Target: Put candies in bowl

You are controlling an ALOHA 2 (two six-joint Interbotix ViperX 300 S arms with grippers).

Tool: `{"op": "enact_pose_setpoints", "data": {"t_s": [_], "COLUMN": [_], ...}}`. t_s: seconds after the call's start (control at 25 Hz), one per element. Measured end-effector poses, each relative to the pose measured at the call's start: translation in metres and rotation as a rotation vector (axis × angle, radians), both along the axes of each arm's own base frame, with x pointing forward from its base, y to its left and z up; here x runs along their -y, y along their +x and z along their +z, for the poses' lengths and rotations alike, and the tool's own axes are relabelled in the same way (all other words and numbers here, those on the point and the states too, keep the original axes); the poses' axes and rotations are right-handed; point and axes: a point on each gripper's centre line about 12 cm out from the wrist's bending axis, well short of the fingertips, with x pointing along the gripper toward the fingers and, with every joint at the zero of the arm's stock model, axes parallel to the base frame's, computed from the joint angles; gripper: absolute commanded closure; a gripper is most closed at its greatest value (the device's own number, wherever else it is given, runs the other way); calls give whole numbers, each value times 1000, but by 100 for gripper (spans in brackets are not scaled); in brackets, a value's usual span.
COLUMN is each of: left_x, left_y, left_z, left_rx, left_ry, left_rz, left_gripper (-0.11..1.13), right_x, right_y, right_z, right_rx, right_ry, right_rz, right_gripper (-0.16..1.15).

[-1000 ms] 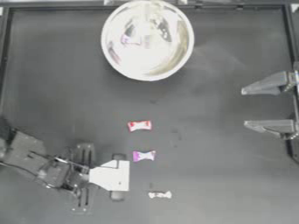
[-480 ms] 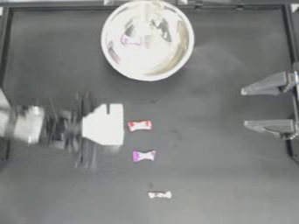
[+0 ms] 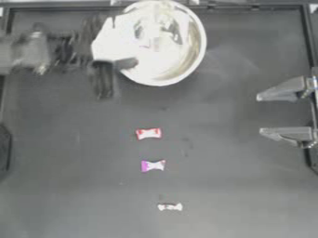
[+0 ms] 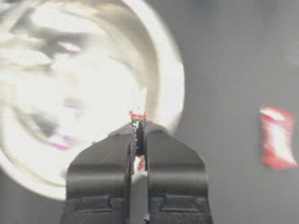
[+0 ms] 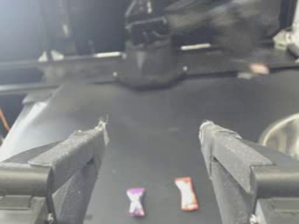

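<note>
3 candies lie on the table (image 3: 248, 186), well in front of the left gripper (image 4: 139, 131), which pinches a candy (image 4: 138, 117) over the bowl (image 3: 189, 60). Right gripper (image 5: 153, 131) parked, jaws wide, holding nothing.

bowl (image 3: 162, 69): sits at the far edge of the table (image 3: 236, 186), roughly mid-width

left gripper (image 3: 127, 62): reaching in from the left, right at the bowl's left rim, something thin pinched between its jaws

three candies on the table: lined up one behind another, well clear of the bowl; first candy (image 3: 148, 134) nearest the bowl, second candy (image 3: 153, 165) in the middle, third candy (image 3: 169, 207) closest to the near edge

right gripper (image 3: 282, 111): over at the right edge, apart from everything
</note>
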Motion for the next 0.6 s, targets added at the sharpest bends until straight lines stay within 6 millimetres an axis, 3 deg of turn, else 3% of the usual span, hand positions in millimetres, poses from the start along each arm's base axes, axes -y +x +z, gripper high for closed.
{"op": "enact_pose_setpoints", "data": {"t_s": [0.28,0.52,0.6], "left_x": [-66,-89,-93], "left_y": [16,28,32], "left_z": [-47,-72,-75], "left_rx": [-6,-14,-13], "left_ry": [-35,-51,-50], "left_rz": [66,78,78], "left_gripper": [72,71,65], "right_x": [0,0,0], "right_y": [0,1,0], "right_z": [0,1,0], "right_rx": [5,7,6], "right_ry": [1,1,1], "right_rz": [-1,-3,-3], "right_gripper": [3,3,3]}}
